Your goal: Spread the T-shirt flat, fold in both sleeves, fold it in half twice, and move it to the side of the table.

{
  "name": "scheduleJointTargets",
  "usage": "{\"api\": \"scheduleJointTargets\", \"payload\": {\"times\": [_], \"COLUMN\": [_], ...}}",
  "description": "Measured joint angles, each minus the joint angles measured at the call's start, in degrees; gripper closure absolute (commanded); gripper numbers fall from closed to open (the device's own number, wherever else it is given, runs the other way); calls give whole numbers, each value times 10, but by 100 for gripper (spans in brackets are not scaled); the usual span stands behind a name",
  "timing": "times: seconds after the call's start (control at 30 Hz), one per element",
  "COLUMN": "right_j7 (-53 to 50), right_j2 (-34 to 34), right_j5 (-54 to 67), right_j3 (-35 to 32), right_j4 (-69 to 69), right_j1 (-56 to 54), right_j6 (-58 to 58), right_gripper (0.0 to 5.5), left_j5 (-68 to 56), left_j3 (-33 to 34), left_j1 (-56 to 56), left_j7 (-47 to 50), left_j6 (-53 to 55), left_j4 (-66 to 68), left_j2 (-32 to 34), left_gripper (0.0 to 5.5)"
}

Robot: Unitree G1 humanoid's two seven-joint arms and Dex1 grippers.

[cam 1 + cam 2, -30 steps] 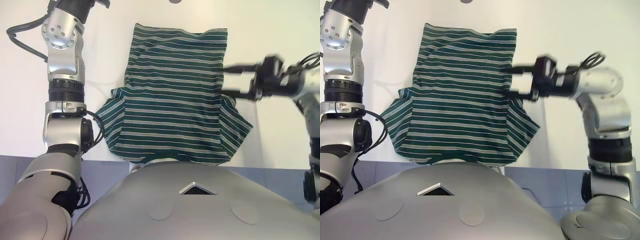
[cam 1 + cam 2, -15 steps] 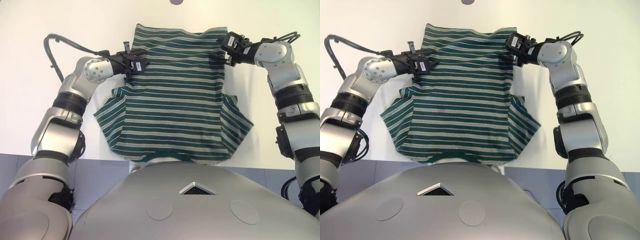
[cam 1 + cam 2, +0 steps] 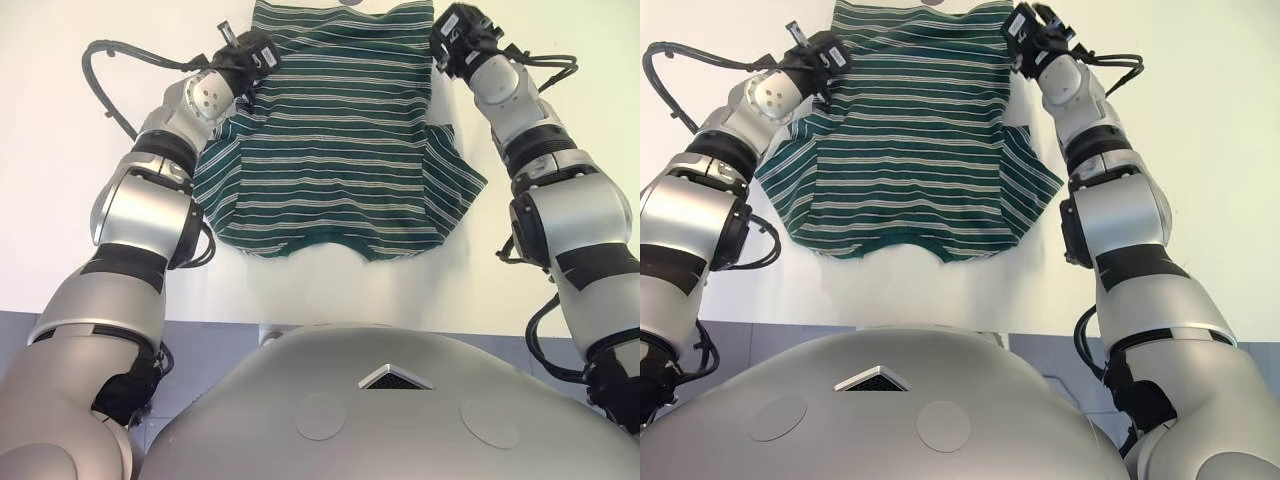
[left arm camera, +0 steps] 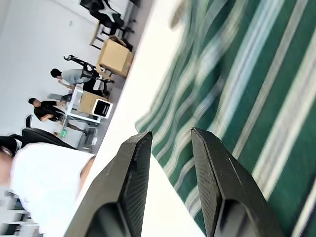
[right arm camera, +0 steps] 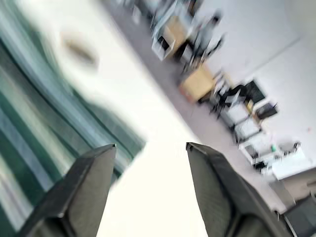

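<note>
The green striped T-shirt [image 3: 335,140] lies on the white table [image 3: 70,250], its far end at the top of the head views, one sleeve spread to each side. My left gripper [image 3: 245,52] is at the shirt's far left edge. In the left wrist view it [image 4: 170,134] is open, fingers apart over the cloth's edge [image 4: 256,89] with nothing between them. My right gripper [image 3: 452,30] is at the far right corner. In the right wrist view it [image 5: 150,146] is partly open over bare table beside the shirt [image 5: 29,123].
The table's front edge [image 3: 300,322] runs just ahead of my torso, with a bare white strip between it and the shirt's near end. White surface stretches to both sides of the shirt. Beyond the far edge is a room with desks, boxes and people.
Both arms have stretched farther out, to the shirt's far corners. The shirt has slid away from me; its near end, earlier over the front edge, now lies on the table.
</note>
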Motion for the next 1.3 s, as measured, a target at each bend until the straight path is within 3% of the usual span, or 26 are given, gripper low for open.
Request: {"api": "scheduleJointTargets", "payload": {"times": [0.07,0.13,0.27,0.37,0.7,0.83,0.9,1.07,1.3], "right_j7": [41,158,388,465,496,472,464,453,429], "right_j2": [-7,-31,-136,-200,-257,-262,-267,-266,-264], "right_j5": [38,100,159,159,136,145,176,270,288], "right_j3": [-30,-43,-7,17,46,1,-39,-128,-154], "right_j4": [-50,-161,-439,-552,-697,-714,-743,-772,-759], "right_j1": [5,47,258,366,462,474,484,496,489], "right_j6": [-48,-51,32,79,116,175,203,272,300], "right_gripper": [286,286,286,286,286,286,286,286,286], "left_j5": [-28,-82,-133,-209,-302,-334,-332,-209,-144], "left_j3": [27,68,103,141,189,225,240,249,200], "left_j1": [-1,1,66,130,300,409,455,505,601], "left_j7": [-31,-82,-173,-243,-339,-440,-487,-493,-500], "left_j6": [-27,-48,-63,-21,126,149,136,22,-6], "left_j4": [-26,-74,-195,-290,-548,-634,-663,-695,-727], "left_j2": [16,49,131,152,191,288,341,438,456], "left_gripper": [406,406,406,406,406,406,406,406,406]}}
